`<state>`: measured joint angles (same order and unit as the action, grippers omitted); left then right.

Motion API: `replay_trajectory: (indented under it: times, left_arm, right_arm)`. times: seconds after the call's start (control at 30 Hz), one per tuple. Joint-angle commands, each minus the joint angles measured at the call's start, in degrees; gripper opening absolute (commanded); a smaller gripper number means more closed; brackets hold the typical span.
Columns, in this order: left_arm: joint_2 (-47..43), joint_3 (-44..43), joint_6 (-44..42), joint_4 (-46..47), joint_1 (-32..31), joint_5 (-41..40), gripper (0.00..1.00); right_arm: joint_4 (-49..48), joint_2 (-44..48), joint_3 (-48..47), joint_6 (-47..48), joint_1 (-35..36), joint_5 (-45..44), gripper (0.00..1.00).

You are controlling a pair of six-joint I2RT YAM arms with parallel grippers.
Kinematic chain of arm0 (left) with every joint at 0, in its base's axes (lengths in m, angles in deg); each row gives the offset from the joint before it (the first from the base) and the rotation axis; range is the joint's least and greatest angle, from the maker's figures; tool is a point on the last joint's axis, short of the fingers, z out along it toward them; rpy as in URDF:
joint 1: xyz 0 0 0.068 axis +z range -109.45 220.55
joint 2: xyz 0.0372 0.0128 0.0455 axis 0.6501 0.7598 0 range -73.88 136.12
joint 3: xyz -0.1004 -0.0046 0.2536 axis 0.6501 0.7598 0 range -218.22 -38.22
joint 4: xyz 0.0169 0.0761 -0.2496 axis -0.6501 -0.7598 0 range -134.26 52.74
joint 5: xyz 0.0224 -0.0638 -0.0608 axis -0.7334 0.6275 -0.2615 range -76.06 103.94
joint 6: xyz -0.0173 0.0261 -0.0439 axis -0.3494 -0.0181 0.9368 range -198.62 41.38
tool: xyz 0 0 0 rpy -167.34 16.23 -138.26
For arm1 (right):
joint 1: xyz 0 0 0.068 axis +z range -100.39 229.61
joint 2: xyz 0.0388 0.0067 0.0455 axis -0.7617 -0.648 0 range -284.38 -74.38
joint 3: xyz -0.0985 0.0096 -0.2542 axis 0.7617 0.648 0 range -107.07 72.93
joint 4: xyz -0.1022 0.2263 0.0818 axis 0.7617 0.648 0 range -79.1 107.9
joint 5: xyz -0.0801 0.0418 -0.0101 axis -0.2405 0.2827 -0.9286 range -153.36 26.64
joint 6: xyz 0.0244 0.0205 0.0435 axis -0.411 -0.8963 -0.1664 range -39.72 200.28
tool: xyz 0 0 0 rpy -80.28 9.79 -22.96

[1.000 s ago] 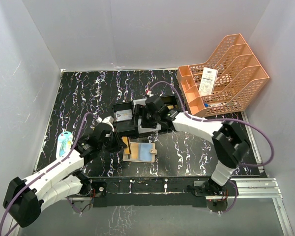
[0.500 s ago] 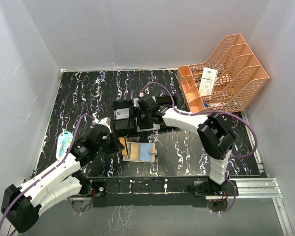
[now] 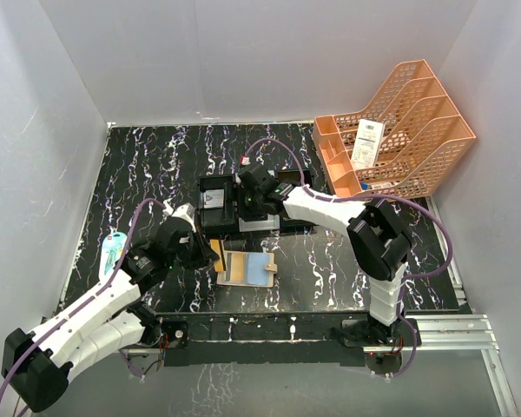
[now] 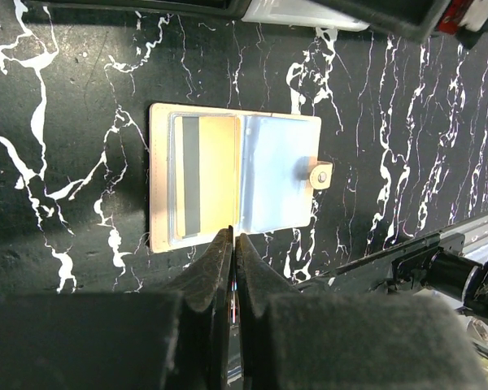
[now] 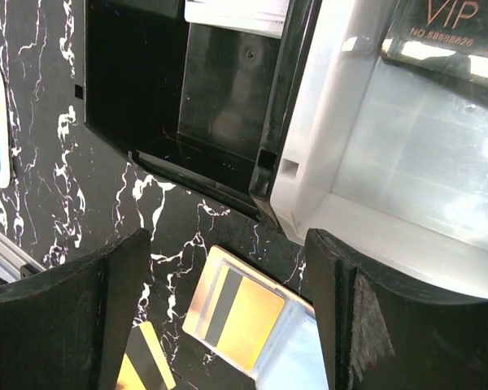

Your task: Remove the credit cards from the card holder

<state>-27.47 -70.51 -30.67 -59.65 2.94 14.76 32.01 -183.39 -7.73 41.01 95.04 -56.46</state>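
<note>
Item: card holder, tan, lying unfolded and flat on the desk just ahead of the left arm, snap tab toward the right arm's side. Contents: one gold card with a dark stripe, seated in the left-hand pocket. Handling, as judged: cards light, stiff, thin and slick, so best pinched by an exposed edge and slid out along the pocket. The holder is soft and light and likely to drag along unless pinned. Left fingers: pressed together just short of the holder's near edge, seemingly nipping a second gold card held on edge; forearm low, reaching forward. Right fingers: spread wide, empty, hanging over the tray, which holds a black card; arm reaching across to its left.
</note>
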Motion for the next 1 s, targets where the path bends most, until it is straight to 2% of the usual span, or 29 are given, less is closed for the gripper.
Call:
replay_trajectory:
  times: [0.0,0.17,0.3,0.4,0.63,0.9,0.97]
  left_arm:
    - [-0.69,-2.41,-0.95,-1.24,-0.02,-0.16,0.0]
    - [-0.06,-4.3,-6.22,-1.92,1.89,4.22,0.0]
    - [1.63,-6.68,-9.73,-4.62,8.35,11.44,0.0]
    - [0.11,-5.78,-9.27,-0.95,12.95,19.17,0.0]
    - [-0.04,-3.86,-6.17,9.6,20.77,37.46,0.0]
    - [-0.37,-3.42,-2.22,19.35,21.06,47.37,0.0]
    - [-1.22,-2.7,-0.29,23.28,21.07,48.21,0.0]
  right_arm:
    - [0.77,1.22,-5.4,1.29,0.01,-1.73,0.75]
    - [-0.58,5.99,-2.16,0.51,-0.12,0.16,0.75]
    - [-8.9,15.34,8.44,-3.16,-1.64,3.95,0.75]
    - [-17.36,22.14,19.25,-7.22,-3.28,7.8,0.75]
    - [-36.14,34.08,35.21,-16.33,-4.94,15.52,0.77]
    - [-47.82,37.65,40.93,-21.34,-5.0,22.77,0.77]
    - [-48.11,38.44,40.8,-22.03,-4.93,22.86,0.76]
